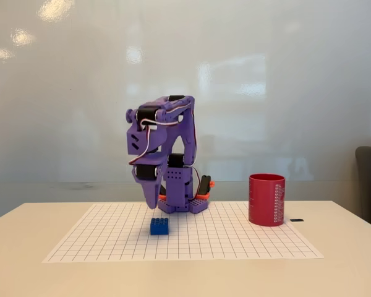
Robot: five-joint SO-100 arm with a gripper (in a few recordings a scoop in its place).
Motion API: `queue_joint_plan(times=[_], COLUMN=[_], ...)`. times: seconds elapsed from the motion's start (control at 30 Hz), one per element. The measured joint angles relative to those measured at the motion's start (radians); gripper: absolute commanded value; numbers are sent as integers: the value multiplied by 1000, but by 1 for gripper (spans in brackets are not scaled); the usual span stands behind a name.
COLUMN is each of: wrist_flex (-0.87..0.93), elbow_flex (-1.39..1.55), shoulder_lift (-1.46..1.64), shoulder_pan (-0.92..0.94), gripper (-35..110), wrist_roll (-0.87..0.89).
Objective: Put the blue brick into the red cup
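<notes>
Your purple arm is folded, its gripper (150, 201) pointing down just behind the blue brick (160, 226), likely lined up for a pick; you cannot tell whether the claw is spread or pressed together. The brick sits on the gridded paper mat (235, 238), with the red cup (266, 199) well apart at the mat's right edge. Pale table (25, 247), glossy whiteboard wall (266, 74) behind.
</notes>
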Motion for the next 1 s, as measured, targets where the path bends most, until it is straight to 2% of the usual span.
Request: queue_joint_plan(times=[0.13,0.33,0.37,0.43,0.5,0.53,0.8,1.0], wrist_flex=[-115,-135,-127,-106,-66,-46,41,-92], elbow_flex=[121,140,138,127,101,83,-17,91], shoulder_lift=[54,64,64,64,64,64,57,26], shoulder_pan=[-69,-86,-83,-75,-75,-75,-100,-58], gripper=[-1,0,5,25,50,52,52,51], wrist_roll=[41,46,46,34,9,2,-44,-83])
